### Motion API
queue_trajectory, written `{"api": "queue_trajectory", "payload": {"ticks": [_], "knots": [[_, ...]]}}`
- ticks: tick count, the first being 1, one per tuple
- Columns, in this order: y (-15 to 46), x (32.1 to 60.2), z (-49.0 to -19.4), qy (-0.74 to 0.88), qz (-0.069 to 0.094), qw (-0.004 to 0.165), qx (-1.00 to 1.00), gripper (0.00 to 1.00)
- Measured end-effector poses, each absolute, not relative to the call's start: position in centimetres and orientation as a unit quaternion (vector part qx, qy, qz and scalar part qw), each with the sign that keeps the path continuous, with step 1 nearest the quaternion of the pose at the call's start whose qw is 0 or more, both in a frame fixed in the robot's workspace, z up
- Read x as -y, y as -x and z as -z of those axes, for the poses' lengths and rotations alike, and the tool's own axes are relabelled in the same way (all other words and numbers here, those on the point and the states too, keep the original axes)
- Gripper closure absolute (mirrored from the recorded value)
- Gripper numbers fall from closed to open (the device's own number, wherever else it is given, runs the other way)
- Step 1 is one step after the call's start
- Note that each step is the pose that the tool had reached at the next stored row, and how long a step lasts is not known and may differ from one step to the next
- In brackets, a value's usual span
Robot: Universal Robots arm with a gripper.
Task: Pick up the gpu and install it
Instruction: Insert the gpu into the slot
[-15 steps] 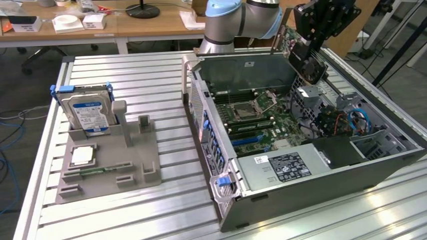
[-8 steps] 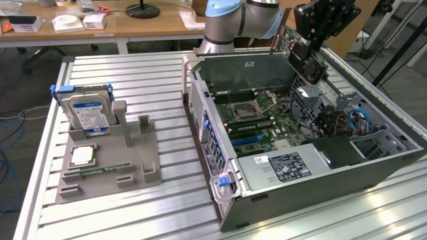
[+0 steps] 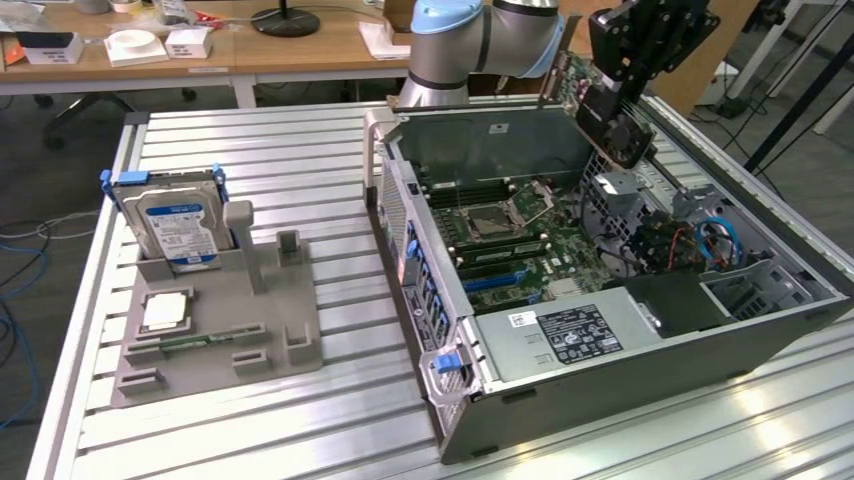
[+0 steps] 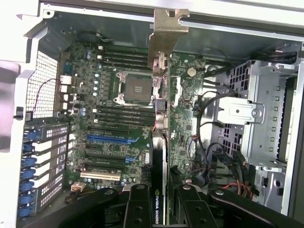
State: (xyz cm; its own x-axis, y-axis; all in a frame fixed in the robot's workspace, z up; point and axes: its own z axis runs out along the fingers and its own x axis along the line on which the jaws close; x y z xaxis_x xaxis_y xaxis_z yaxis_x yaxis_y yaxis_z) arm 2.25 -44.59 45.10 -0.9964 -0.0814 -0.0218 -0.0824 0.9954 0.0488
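The gpu (image 3: 617, 128) hangs tilted above the far right part of the open computer case (image 3: 454, 400), its black fan face showing. My gripper (image 3: 611, 88) is shut on its upper edge. In the wrist view the gpu (image 4: 159, 156) is seen edge-on between my black fingers (image 4: 138, 209), with its brass-coloured end bracket (image 4: 167, 35) pointing towards the case's rear wall. It hovers over the motherboard (image 4: 109, 152), between the processor socket (image 4: 136, 88) and the drive cage, apart from the expansion slots (image 4: 107, 140).
A grey fixture (image 3: 267, 330) at the exterior view's left holds a blue-labelled hard drive (image 3: 179, 226), a processor (image 3: 163, 312) and a memory stick (image 3: 200, 343). Inside the case are a power supply (image 3: 574, 335), cables (image 4: 209, 156) and a metal drive cage (image 4: 259, 118). Desks stand behind.
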Motion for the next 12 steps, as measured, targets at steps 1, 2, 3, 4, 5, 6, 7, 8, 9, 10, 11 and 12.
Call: {"api": "queue_trajectory", "payload": {"ticks": [1, 2, 3, 4, 5, 6, 7, 8, 9, 10, 11, 12], "knots": [[-2.25, 44.59, -45.1, 0.043, -0.025, 0.01, -0.999, 0.74], [-2.25, 44.59, -45.1, 0.046, -0.025, 0.01, -0.999, 0.74], [-2.25, 44.59, -45.1, 0.048, -0.025, 0.01, -0.998, 0.74], [-2.25, 44.59, -45.1, 0.05, -0.025, 0.01, -0.998, 0.74], [-2.25, 44.59, -45.1, 0.051, -0.025, 0.01, -0.998, 0.74], [-2.25, 44.59, -45.1, 0.051, -0.025, 0.01, -0.998, 0.74], [-2.25, 44.59, -45.1, 0.051, -0.025, 0.01, -0.998, 0.74], [-2.25, 44.59, -45.11, 0.051, -0.025, 0.01, -0.998, 0.74], [-2.25, 44.59, -45.1, 0.051, -0.025, 0.01, -0.998, 0.74], [-2.25, 44.59, -45.1, 0.051, -0.025, 0.01, -0.998, 0.74], [-2.25, 44.59, -45.1, 0.051, -0.025, 0.01, -0.998, 0.74], [-2.25, 44.59, -45.1, 0.051, -0.025, 0.01, -0.998, 0.74]]}}
